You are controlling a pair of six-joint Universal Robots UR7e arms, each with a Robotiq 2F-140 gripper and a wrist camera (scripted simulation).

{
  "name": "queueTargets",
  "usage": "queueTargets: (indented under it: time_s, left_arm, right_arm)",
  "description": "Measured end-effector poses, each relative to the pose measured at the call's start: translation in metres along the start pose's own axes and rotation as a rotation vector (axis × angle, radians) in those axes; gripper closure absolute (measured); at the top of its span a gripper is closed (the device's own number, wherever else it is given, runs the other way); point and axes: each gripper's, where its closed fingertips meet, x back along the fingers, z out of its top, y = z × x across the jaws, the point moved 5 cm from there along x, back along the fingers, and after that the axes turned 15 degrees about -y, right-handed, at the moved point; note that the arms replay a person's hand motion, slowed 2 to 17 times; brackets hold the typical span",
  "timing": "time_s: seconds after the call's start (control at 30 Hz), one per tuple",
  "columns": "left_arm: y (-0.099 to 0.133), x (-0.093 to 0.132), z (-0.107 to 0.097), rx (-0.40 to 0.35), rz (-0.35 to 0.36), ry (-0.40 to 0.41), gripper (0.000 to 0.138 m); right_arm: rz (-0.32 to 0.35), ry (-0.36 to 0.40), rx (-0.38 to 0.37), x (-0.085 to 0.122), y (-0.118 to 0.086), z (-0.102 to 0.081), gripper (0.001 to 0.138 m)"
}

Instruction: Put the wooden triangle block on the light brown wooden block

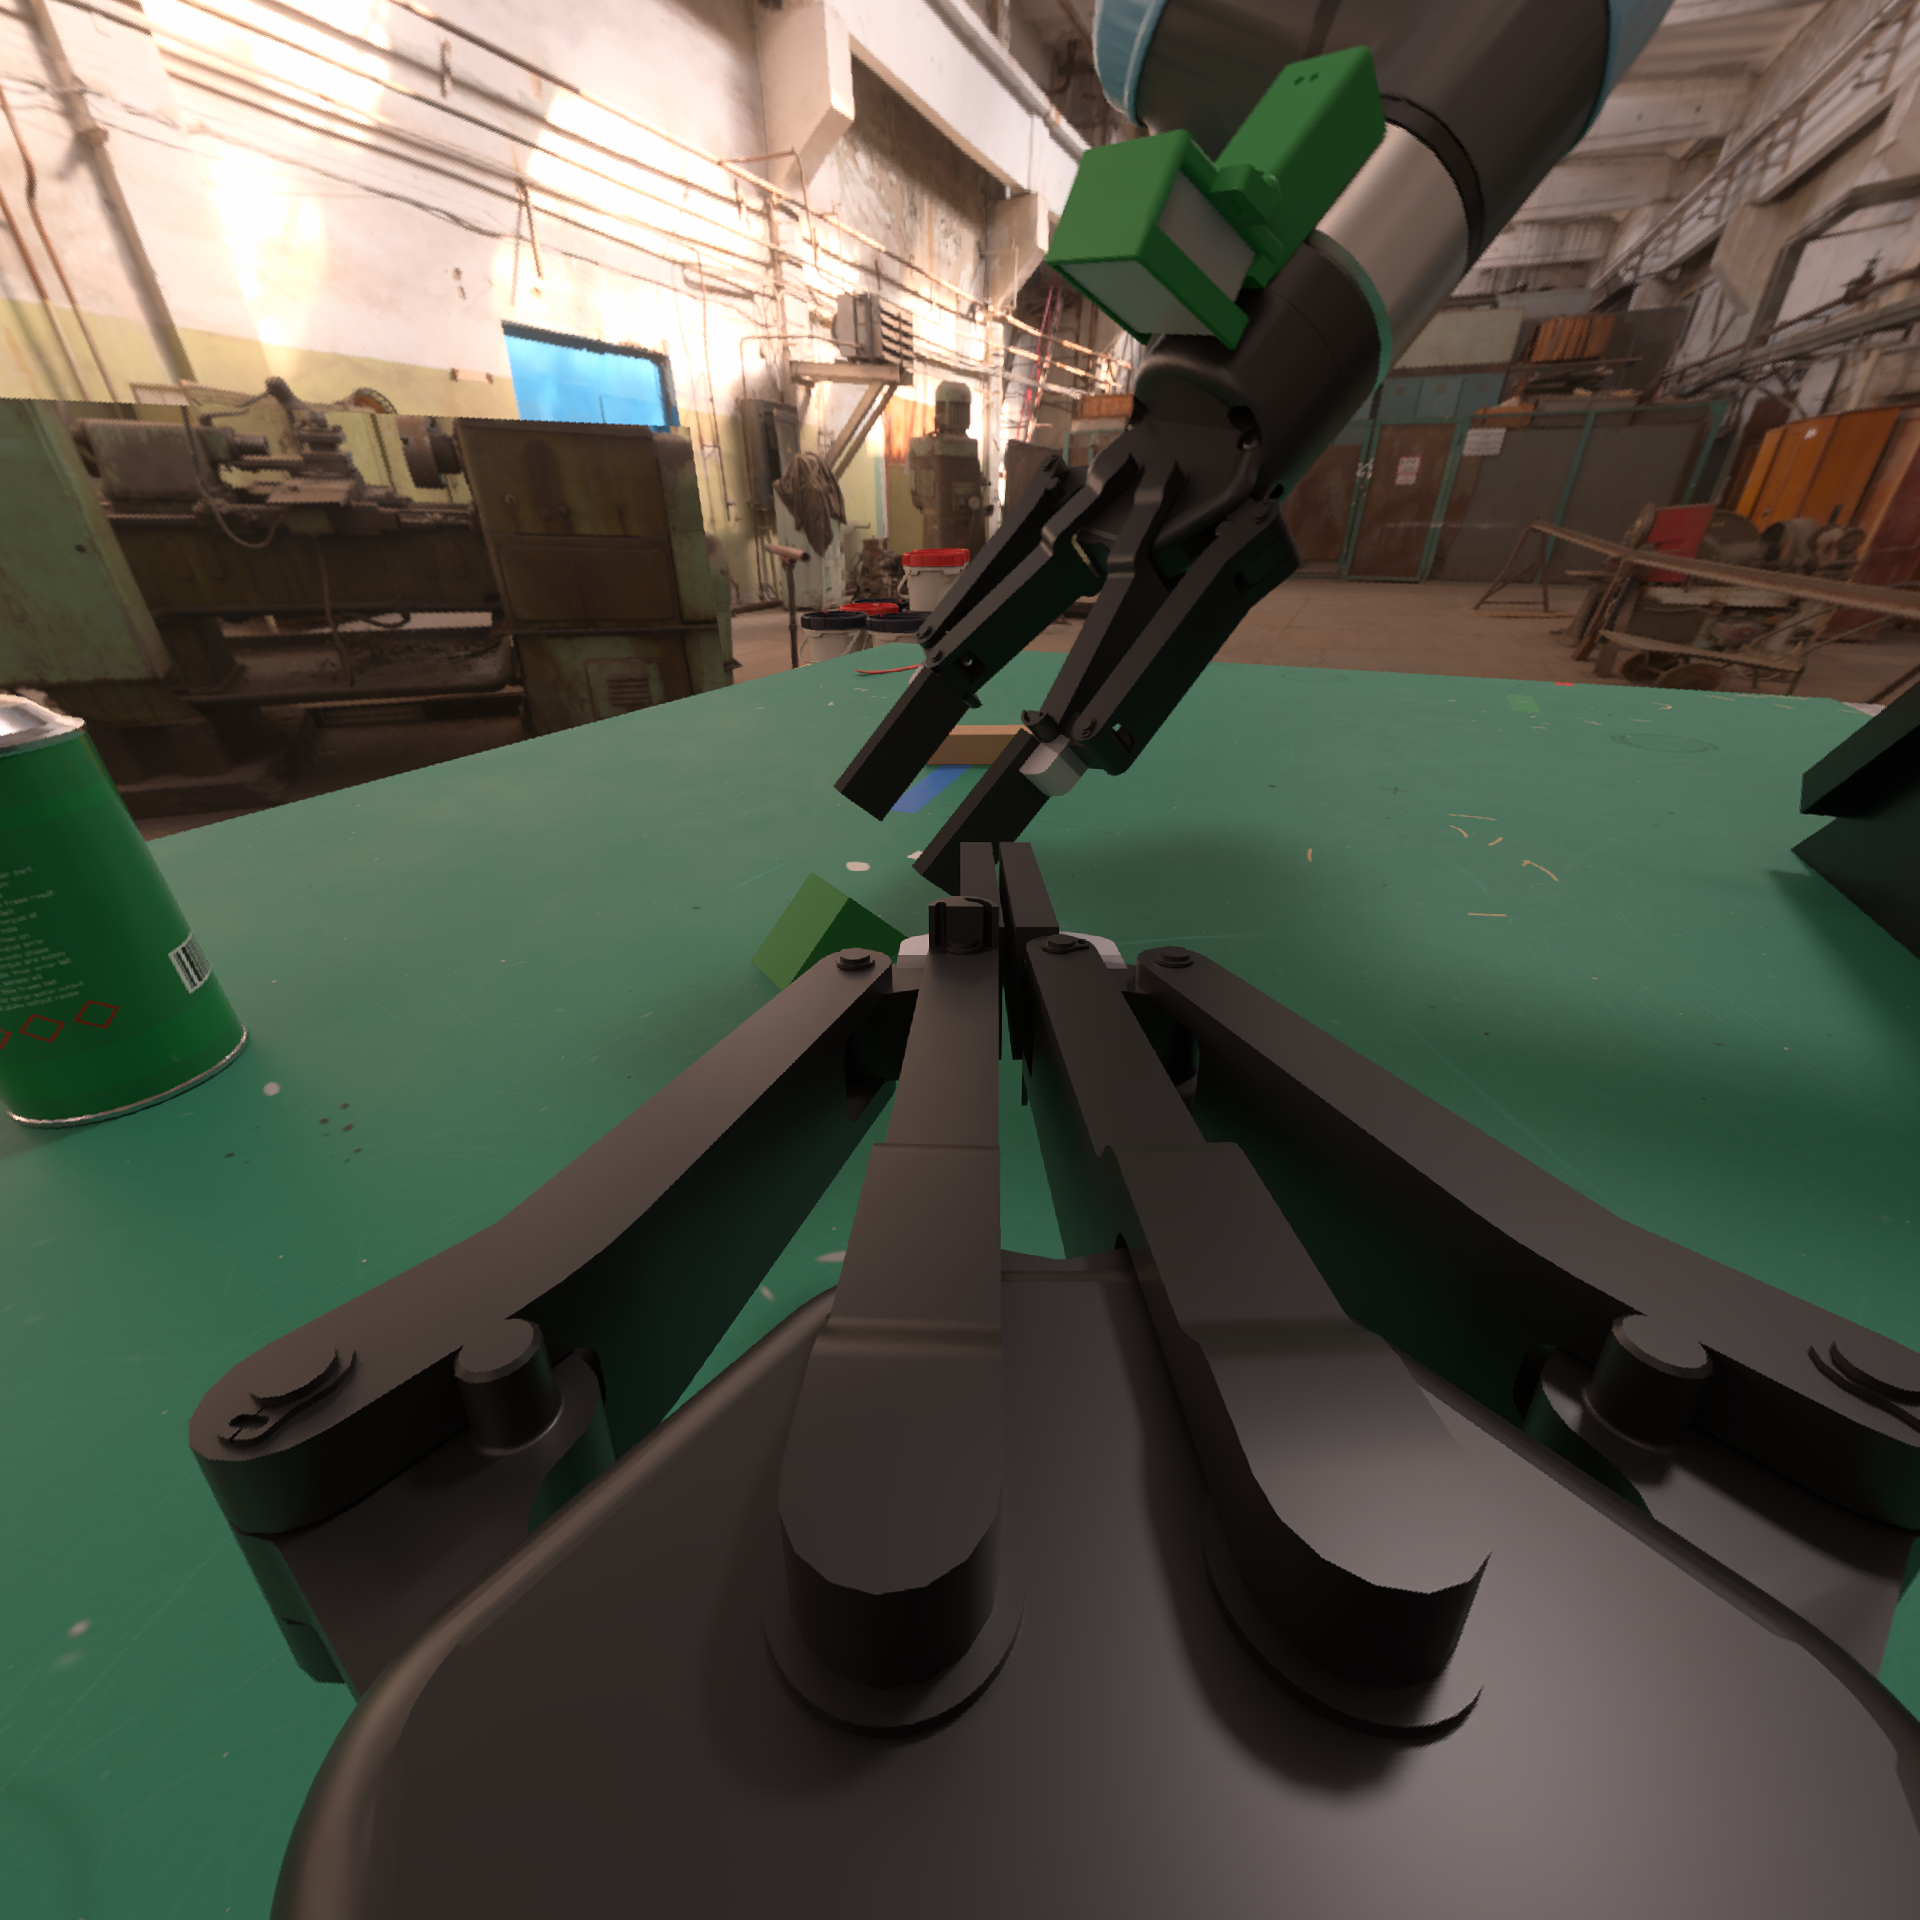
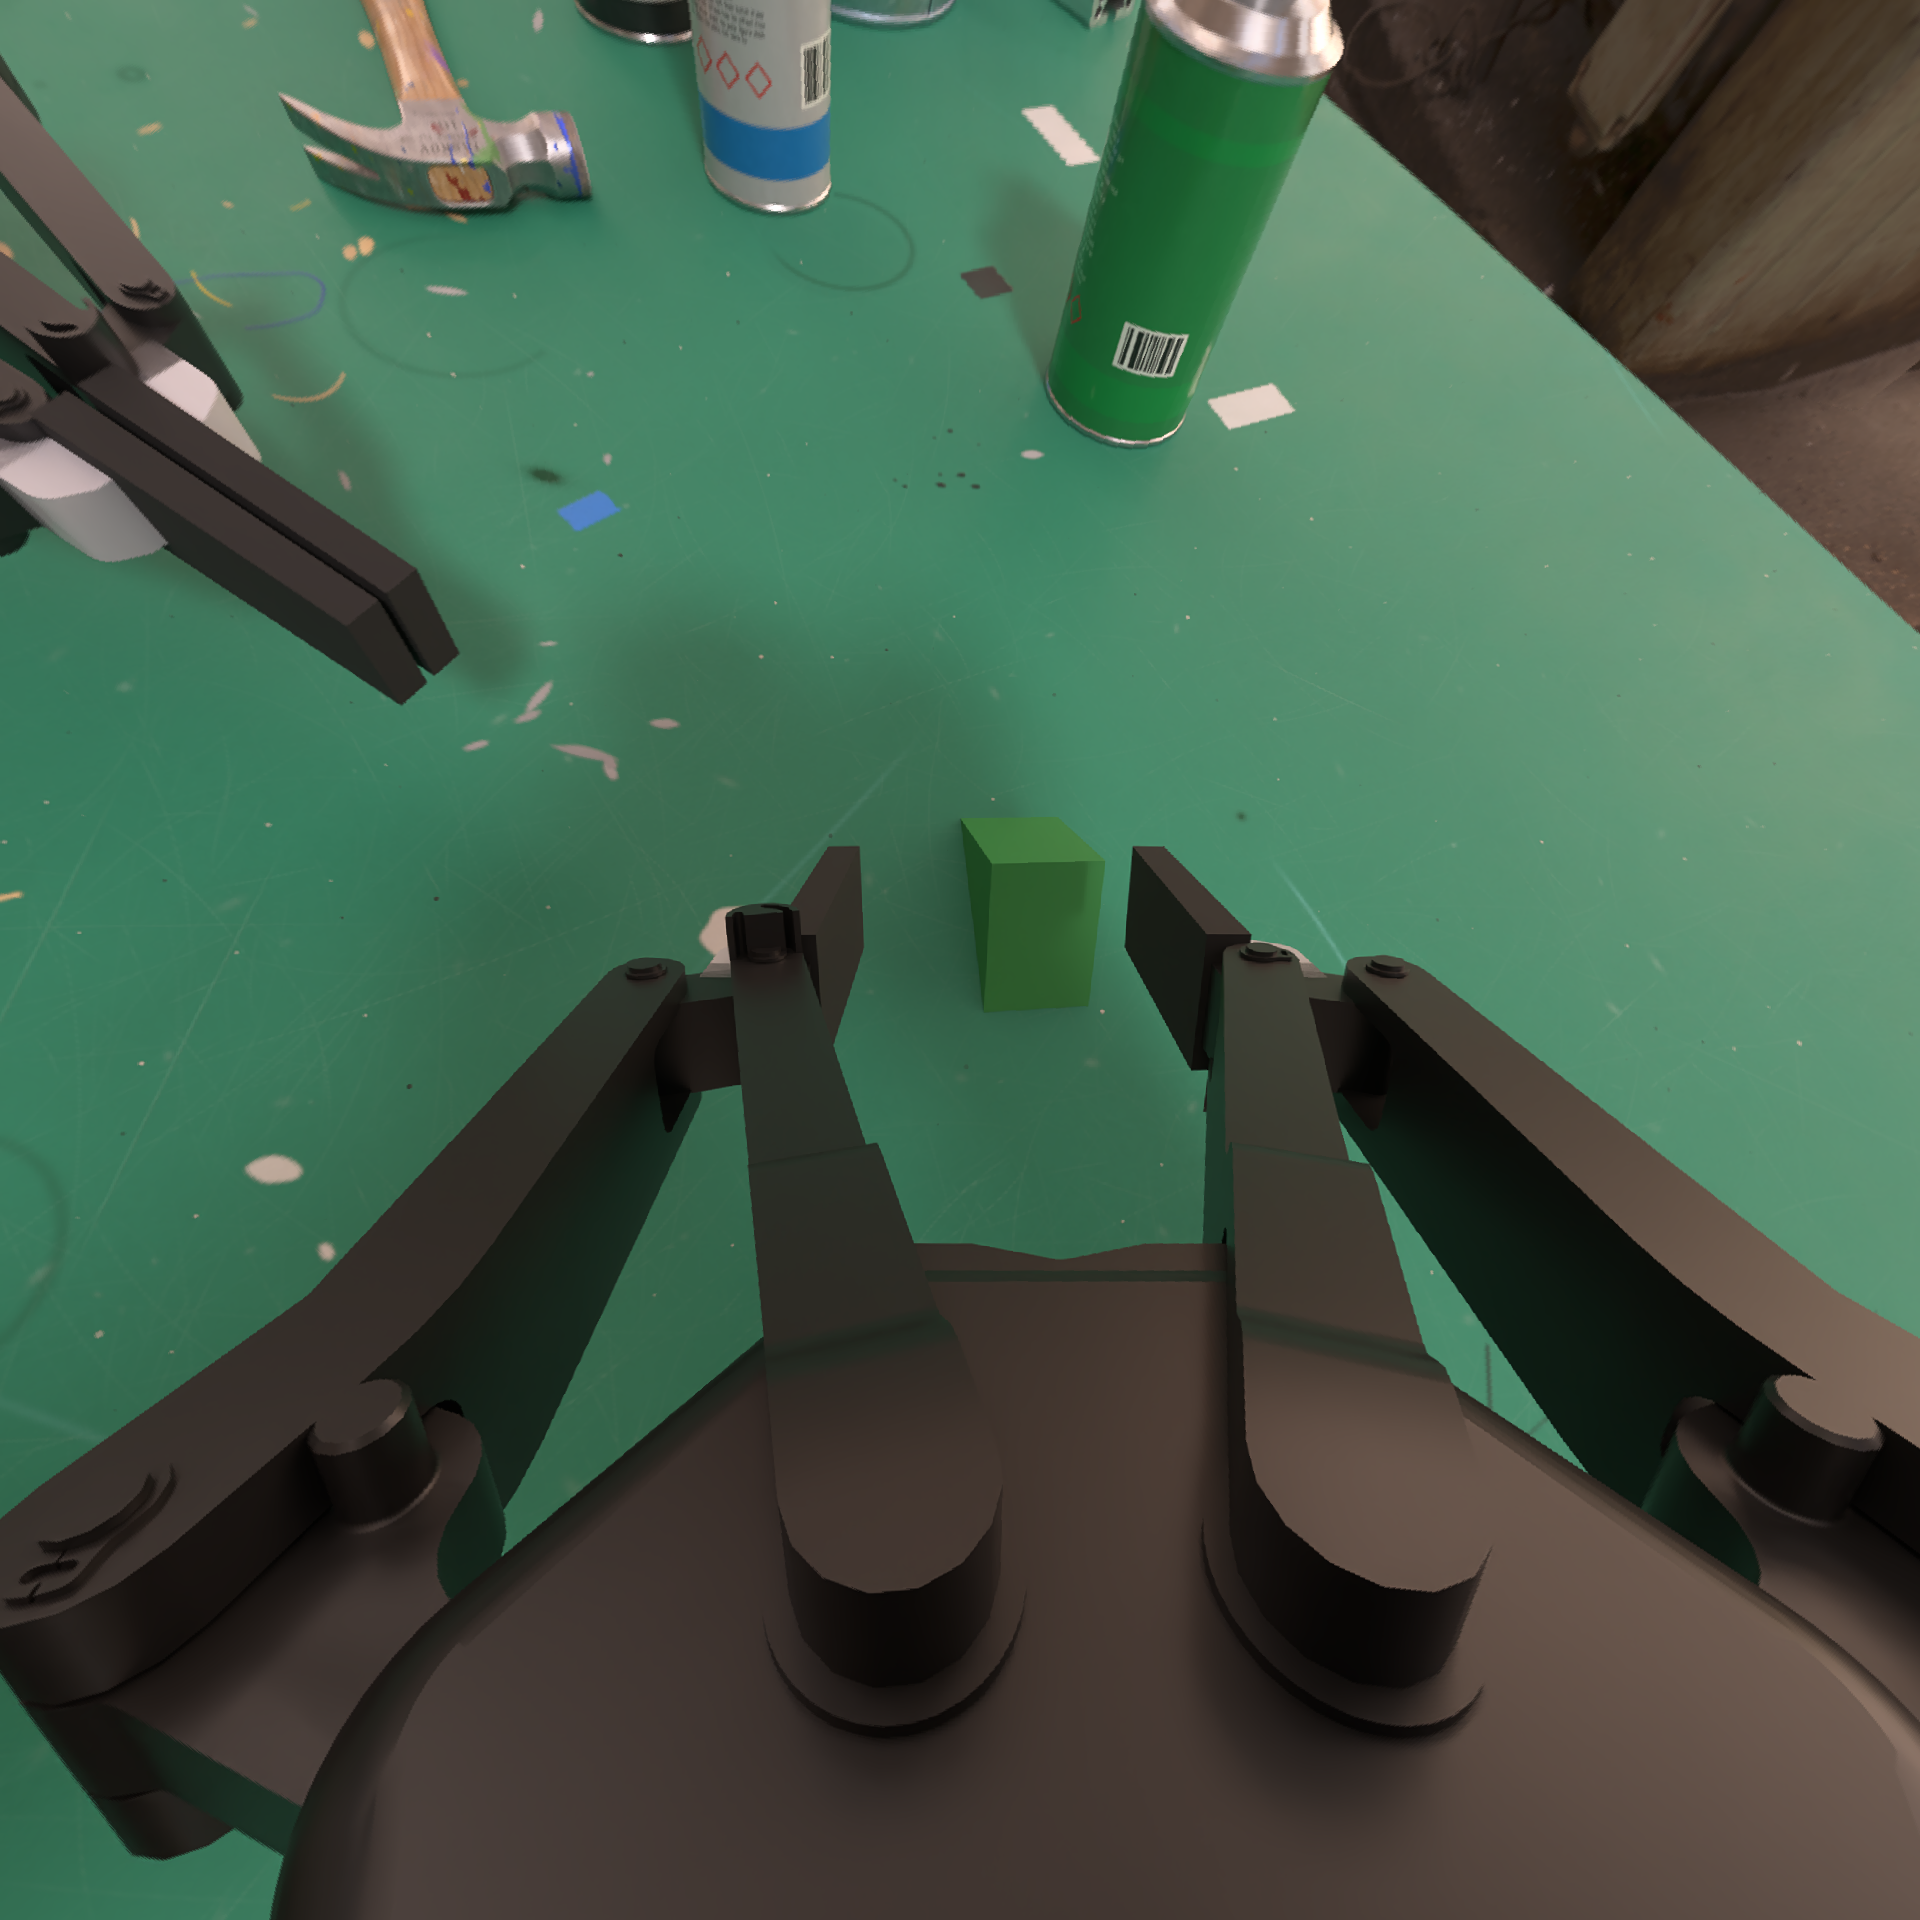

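The right pincer (image 2: 995,914) hangs wide open astride the green triangle block (image 2: 1034,914) on the green worktop (image 2: 1403,727), well inside its edges, while the left pincer (image 1: 1006,894) stays-free, fingers pressed together, empty

Triangle block (image 2: 1034,914) on the table (image 2: 1351,675) between the right gripper's (image 2: 995,935) spread fingers, spray can (image 2: 1174,223) beyond it, hammer (image 2: 436,135) far left, left gripper (image 2: 416,644) left.
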Motion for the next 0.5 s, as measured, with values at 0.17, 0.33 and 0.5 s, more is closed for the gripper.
queueTargets:
  time_s: [0.17, 0.33, 0.5]
  left_arm:
    - [0.001, 0.000, -0.002, -0.005, -0.001, -0.006, 0.137]
    - [0.002, 0.000, -0.004, -0.009, -0.004, -0.011, 0.137]
    - [0.003, 0.000, -0.005, -0.013, -0.008, -0.016, 0.137]
  right_arm:
    - [0.001, -0.055, 0.035, -0.010, 0.004, 0.007, 0.068]
    - [-0.010, -0.103, 0.061, -0.020, 0.009, 0.014, 0.068]
    - [-0.024, -0.144, 0.079, -0.029, 0.014, 0.018, 0.068]
